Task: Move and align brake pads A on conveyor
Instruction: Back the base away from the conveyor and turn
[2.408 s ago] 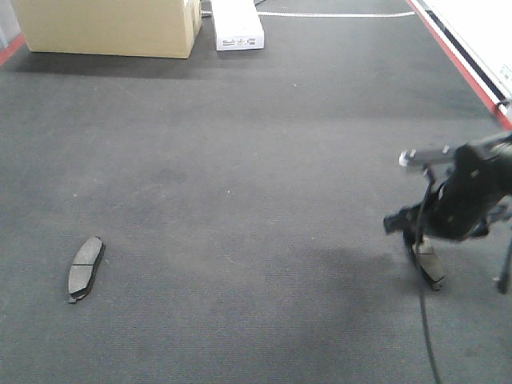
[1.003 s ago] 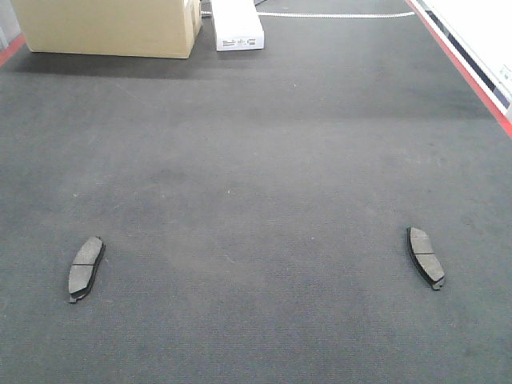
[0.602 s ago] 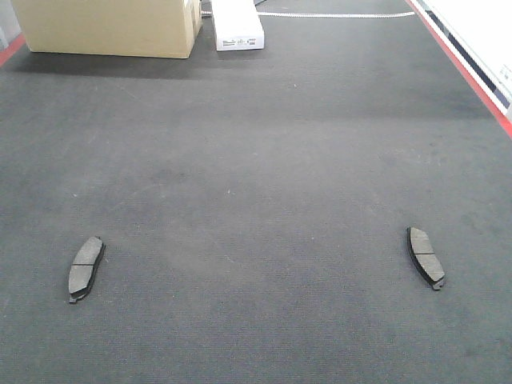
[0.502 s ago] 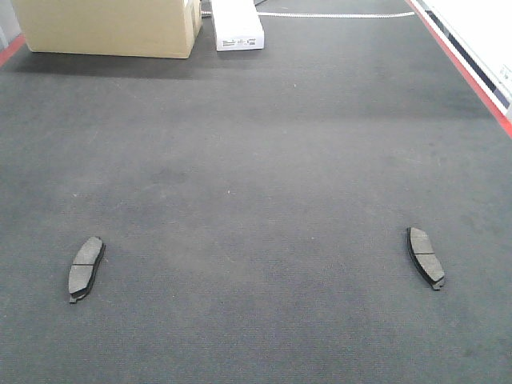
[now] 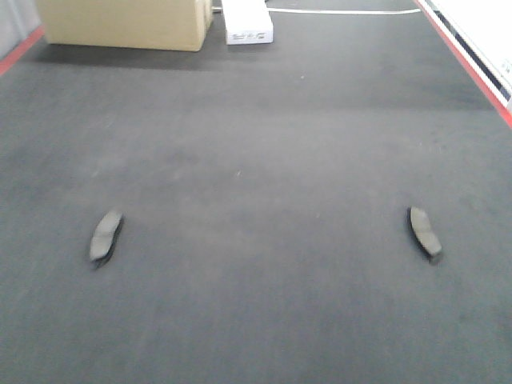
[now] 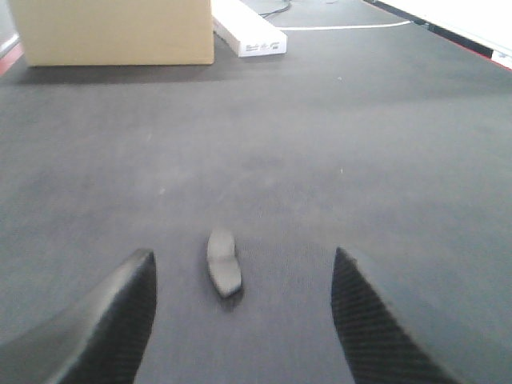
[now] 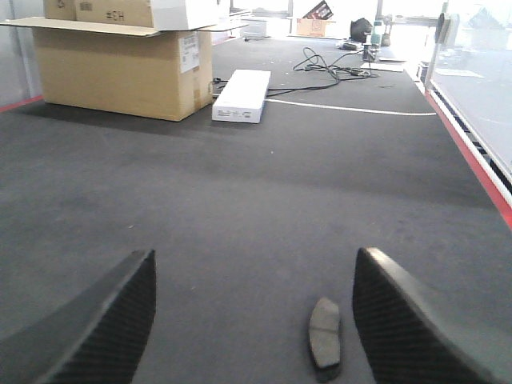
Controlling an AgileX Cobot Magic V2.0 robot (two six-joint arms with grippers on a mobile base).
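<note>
Two brake pads lie flat on the dark conveyor [image 5: 256,160]. One brake pad [image 5: 105,237] rests at the left, the other brake pad [image 5: 425,233] at the right. Neither gripper shows in the front view. In the left wrist view my left gripper [image 6: 244,260] is open, and the left brake pad [image 6: 223,262] lies on the belt between and beyond its fingers. My right gripper [image 7: 254,260] is open too; the right brake pad [image 7: 325,326] lies on the conveyor [image 7: 256,200] close to the right finger [image 7: 400,320], untouched.
A cardboard box [image 5: 124,22] and a flat white box [image 5: 248,20] stand at the belt's far end. Red edge stripes [image 5: 468,60] run along the right and far left. Cables [image 7: 328,64] lie beyond the white box [image 7: 242,94].
The right arm has left the front view, leaving its brake pad on the belt. Both pads and the boxes now sit farther up the front view, which is blurred.
</note>
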